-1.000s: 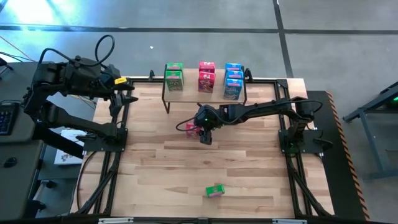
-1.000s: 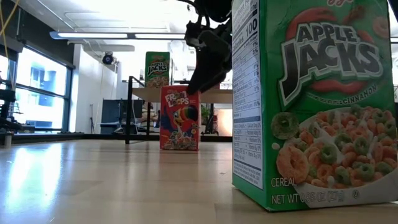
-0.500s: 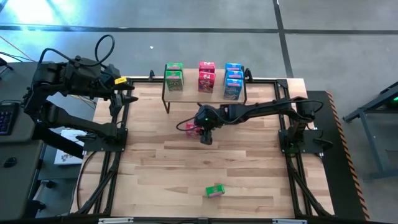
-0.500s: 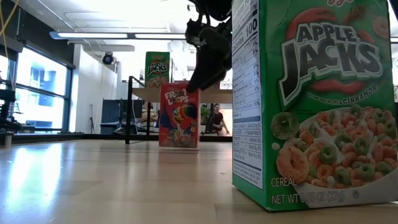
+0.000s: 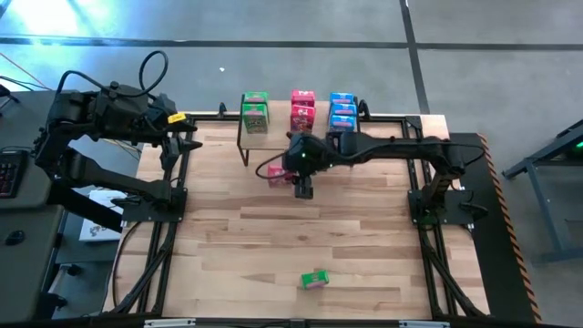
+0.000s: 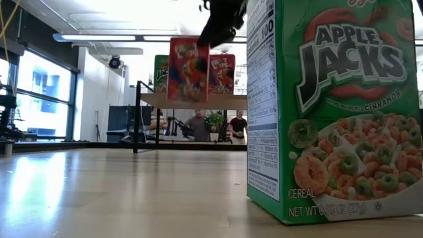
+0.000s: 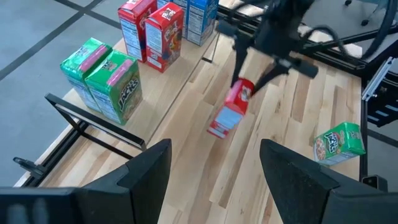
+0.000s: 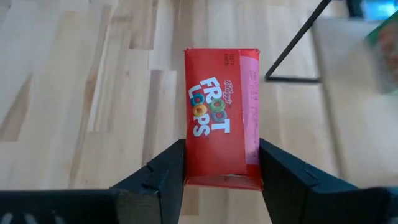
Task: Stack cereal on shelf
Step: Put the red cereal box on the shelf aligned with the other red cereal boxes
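My right gripper (image 5: 301,182) is shut on a red Froot Loops box (image 5: 276,175), held in the air just in front of the shelf (image 5: 301,141). In the low view this box (image 6: 184,69) hangs at the height of the shelf's top board (image 6: 155,100). On the shelf stand two green boxes (image 5: 256,111), two red ones (image 5: 302,111) and three blue ones (image 5: 342,117). One green box (image 5: 314,279) stands upright near the table's near edge. My left gripper (image 5: 187,137) waits open at the table's far left corner. My right gripper pinches the red box's upper end (image 8: 217,171) between its two fingers (image 8: 168,168), one on each side. The fingers come from above, slanting down from the table's right. The box is lifted clear of the table and hangs below them, slightly tilted (image 7: 231,115).
The Apple Jacks box (image 6: 330,112) stands large before the low camera. Bare wood lies between it and the shelf. Black frame rails run along the table's left and right edges. People show in the room beyond the shelf.
My right gripper has risen. The red box, which stood on the table a second ago, first tipped and is now lifted clear to the height of the shelf's top board.
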You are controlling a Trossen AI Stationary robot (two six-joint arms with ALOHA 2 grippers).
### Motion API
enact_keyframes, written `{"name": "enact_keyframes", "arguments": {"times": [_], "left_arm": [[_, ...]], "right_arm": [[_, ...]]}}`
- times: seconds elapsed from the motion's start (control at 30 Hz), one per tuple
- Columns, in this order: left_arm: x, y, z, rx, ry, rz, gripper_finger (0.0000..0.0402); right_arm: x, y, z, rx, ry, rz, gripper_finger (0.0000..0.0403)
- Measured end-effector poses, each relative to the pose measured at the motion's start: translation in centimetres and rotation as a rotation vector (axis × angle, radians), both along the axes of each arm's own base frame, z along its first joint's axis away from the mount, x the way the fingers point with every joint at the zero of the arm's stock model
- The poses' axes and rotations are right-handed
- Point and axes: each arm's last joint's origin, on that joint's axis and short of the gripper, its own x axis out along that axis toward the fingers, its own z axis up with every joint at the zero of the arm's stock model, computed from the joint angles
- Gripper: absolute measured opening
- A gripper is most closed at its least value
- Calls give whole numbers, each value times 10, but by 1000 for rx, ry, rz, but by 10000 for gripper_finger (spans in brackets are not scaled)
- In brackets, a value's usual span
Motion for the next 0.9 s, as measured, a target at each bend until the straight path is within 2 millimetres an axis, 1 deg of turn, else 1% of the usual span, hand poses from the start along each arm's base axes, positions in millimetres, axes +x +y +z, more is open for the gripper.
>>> {"name": "enact_keyframes", "arguments": {"times": [0.3, 0.6, 0.9], "left_arm": [[0, 0, 0, 0, 0, 0, 237], [0, 0, 0, 0, 0, 0, 237], [0, 0, 0, 0, 0, 0, 237]], "right_arm": [[-13, -28, 47, -77, -2, 6, 165], [-37, -60, 88, -123, 6, -30, 165], [-69, -78, 125, -31, -17, -24, 165]]}}
